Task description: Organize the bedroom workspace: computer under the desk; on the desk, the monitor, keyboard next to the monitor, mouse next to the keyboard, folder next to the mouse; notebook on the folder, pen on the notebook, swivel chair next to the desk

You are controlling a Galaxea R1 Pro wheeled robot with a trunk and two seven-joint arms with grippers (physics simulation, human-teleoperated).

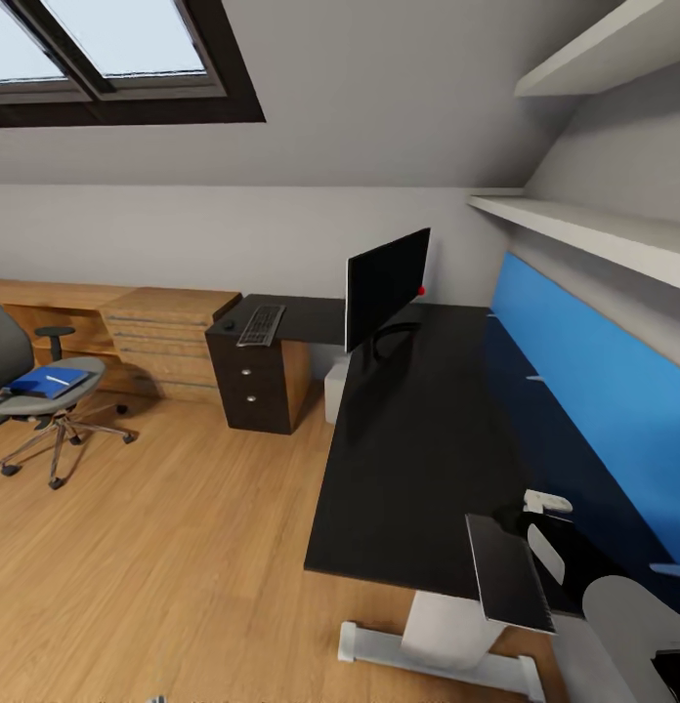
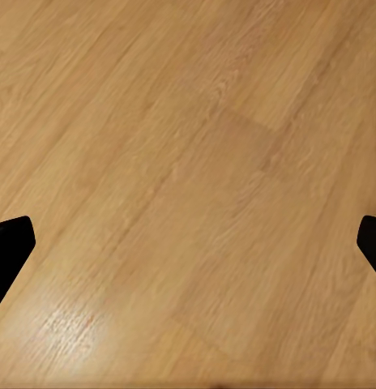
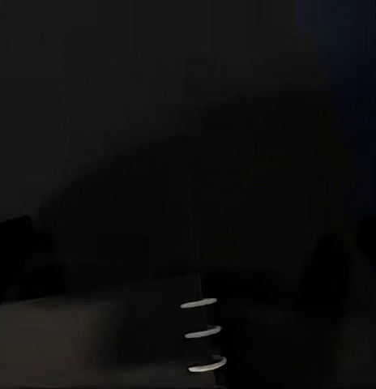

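From my head, the black L-shaped desk [image 1: 418, 459] runs along the blue wall panel [image 1: 594, 391]. The monitor [image 1: 387, 283] stands upright on it near the corner, its red dot at the lower right. On the short wing over the drawer unit [image 1: 250, 386] lies the keyboard [image 1: 261, 325], with the mouse [image 1: 228, 324] just beside it on the side away from the monitor. The computer [image 1: 336, 389] sits on the floor under the desk, below the monitor. Well apart, at the far left, the swivel chair [image 1: 49, 395] carries the folder [image 1: 47, 382] on its seat, and a thin pale stick (the pen [image 1: 56, 378], I take it) lies on the folder. The notebook [image 1: 508, 571] is at the desk's near end, jutting over the rim, by my right arm [image 1: 614, 610].

From my left wrist, my left pincer [image 2: 188, 251] stands wide, with nothing between the tips but the plank floor [image 2: 188, 162].

From my right wrist all is very dark: the notebook's pale spiral rings [image 3: 201, 332] show below my right pincer [image 3: 190, 243]. I cannot tell whether it is wide or narrow.
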